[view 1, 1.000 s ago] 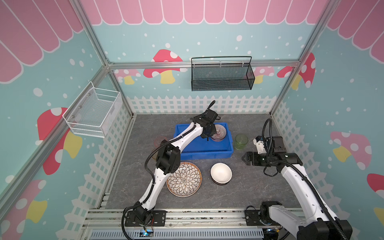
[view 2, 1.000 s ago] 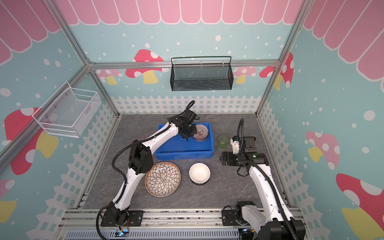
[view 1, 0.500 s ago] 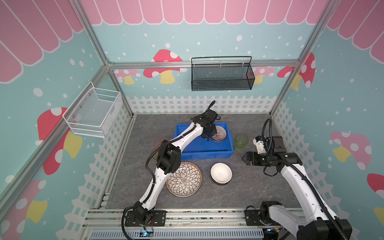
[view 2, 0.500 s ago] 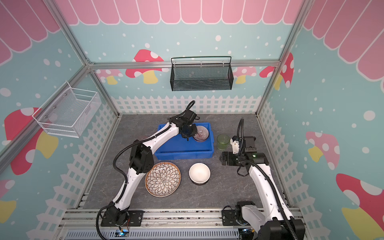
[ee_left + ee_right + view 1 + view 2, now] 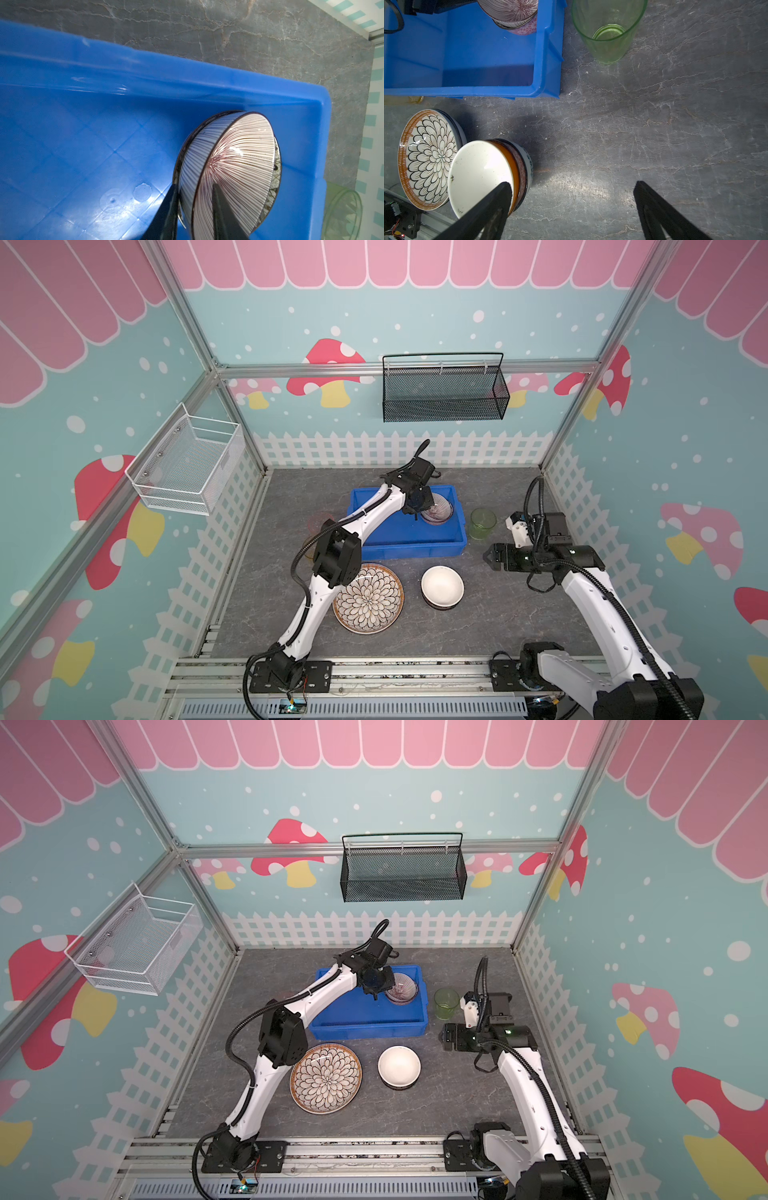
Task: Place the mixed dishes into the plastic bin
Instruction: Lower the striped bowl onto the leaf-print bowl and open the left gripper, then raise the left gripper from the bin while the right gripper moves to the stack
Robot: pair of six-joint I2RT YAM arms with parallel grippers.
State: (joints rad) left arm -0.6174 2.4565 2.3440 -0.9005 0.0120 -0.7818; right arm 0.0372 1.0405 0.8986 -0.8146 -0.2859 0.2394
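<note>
text: none legible | labels/brands: none legible | numbers/signs: none legible | views: both top views and both wrist views

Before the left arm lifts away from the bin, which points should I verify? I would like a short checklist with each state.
1. Striped bowl inside the blue bin: ok.
2. Left gripper free of the bowl: cannot tell; its fingers straddle the rim.
3. Right gripper open and empty: ok.
4. Right gripper apart from the bin: ok.
5. All dishes in the bin: not ok; green cup, petal plate and white bowl stack stand on the table.
</note>
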